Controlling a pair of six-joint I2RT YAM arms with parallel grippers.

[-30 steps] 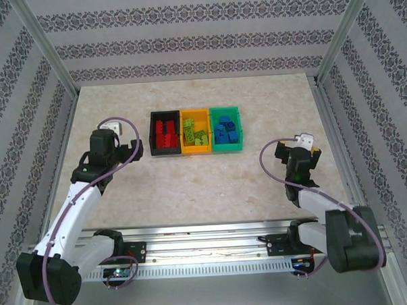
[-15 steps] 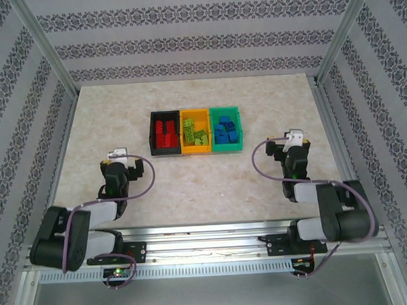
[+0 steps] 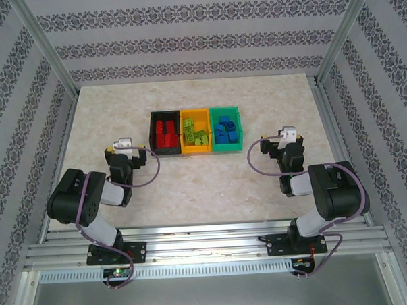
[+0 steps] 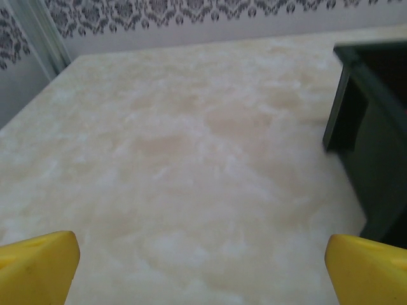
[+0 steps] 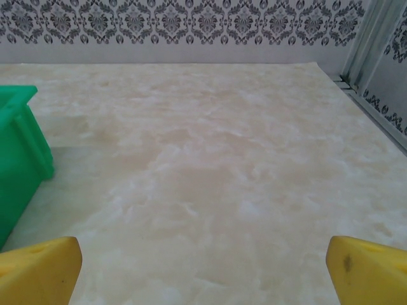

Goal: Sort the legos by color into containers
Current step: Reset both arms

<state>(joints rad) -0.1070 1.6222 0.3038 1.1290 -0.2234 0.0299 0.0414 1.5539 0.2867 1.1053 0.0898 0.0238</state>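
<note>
The red legos (image 3: 165,135) are sitting in the black bin (image 3: 153,134), lime legos (image 3: 196,134) in the orange-yellow bin (image 3: 196,151), blue legos (image 3: 225,132) in the green bin (image 3: 228,149); the sorting is looking finished; the left gripper (image 4: 203,273) and right gripper (image 5: 203,270) are hovering spread, holding nothing.

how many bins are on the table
3, side by side in a row on the table: the black bin on the left, the orange-yellow bin in the middle, the green bin on the right. None looks hidden.

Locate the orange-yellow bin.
In the top view, the orange-yellow bin sits mid-table, between the black bin on its left and the green bin on its right.
</note>
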